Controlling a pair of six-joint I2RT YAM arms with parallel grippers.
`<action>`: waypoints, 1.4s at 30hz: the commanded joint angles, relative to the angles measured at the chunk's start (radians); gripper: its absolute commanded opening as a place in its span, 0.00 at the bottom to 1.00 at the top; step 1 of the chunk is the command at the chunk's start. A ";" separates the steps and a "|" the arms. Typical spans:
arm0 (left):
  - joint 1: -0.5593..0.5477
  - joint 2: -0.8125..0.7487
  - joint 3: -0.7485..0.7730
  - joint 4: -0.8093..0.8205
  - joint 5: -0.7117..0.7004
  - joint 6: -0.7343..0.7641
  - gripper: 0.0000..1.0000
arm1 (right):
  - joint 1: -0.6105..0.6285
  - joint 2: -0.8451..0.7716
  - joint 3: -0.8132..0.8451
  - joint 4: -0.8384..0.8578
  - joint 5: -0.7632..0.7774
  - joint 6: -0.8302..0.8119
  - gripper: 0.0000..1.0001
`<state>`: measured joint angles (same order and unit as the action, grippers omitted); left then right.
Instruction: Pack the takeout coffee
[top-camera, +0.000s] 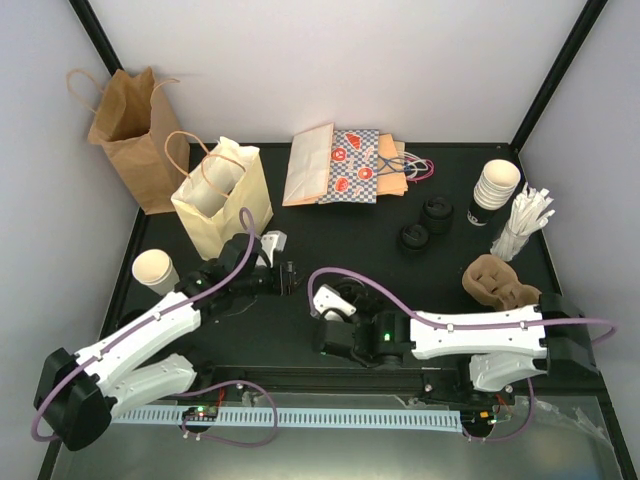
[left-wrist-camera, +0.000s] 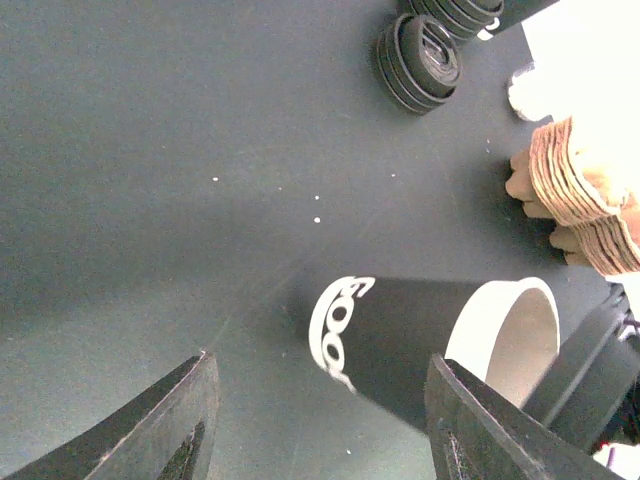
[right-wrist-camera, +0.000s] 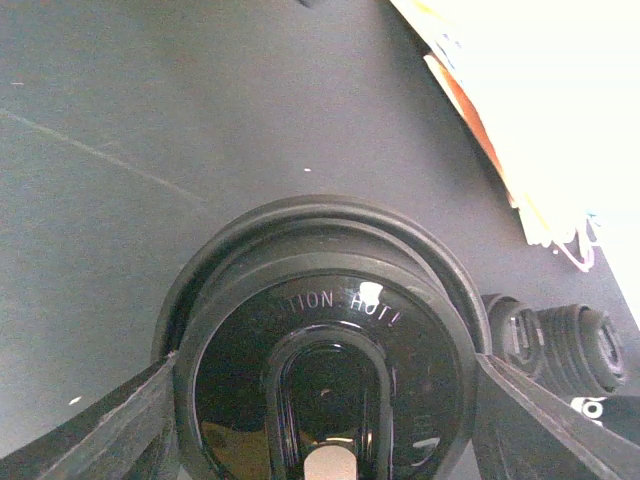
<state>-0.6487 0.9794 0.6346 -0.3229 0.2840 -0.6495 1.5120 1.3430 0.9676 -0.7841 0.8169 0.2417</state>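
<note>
Clamping a black lid (right-wrist-camera: 330, 330) between the fingers of the right gripper (right-wrist-camera: 325, 368), just off the open mouth of a black cup (left-wrist-camera: 400, 330) with a white inside, near the middle of the desk (top-camera: 450, 260), toward its near edge. Pointing the left gripper (left-wrist-camera: 320, 360) at that cup's side, fingers standing apart, one clear of the cup, the other overlapping it so that contact cannot be told. Elsewhere, a cream cup (top-camera: 155, 270) by the left edge, a cup stack (top-camera: 497, 185) toward the far right corner, two lid piles (top-camera: 415, 238) near it.
</note>
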 joint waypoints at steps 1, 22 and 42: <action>0.025 -0.027 0.019 -0.021 -0.041 0.008 0.58 | -0.085 0.028 0.018 0.049 0.069 -0.058 0.72; 0.041 0.140 -0.050 0.201 0.115 0.007 0.58 | -0.178 0.063 0.007 0.160 -0.045 -0.126 0.72; 0.040 0.142 -0.079 0.198 0.121 0.025 0.58 | -0.281 0.145 0.100 -0.010 -0.372 -0.066 0.72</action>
<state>-0.6144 1.1332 0.5705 -0.1532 0.3775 -0.6392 1.2469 1.4578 1.0523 -0.7479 0.5278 0.1417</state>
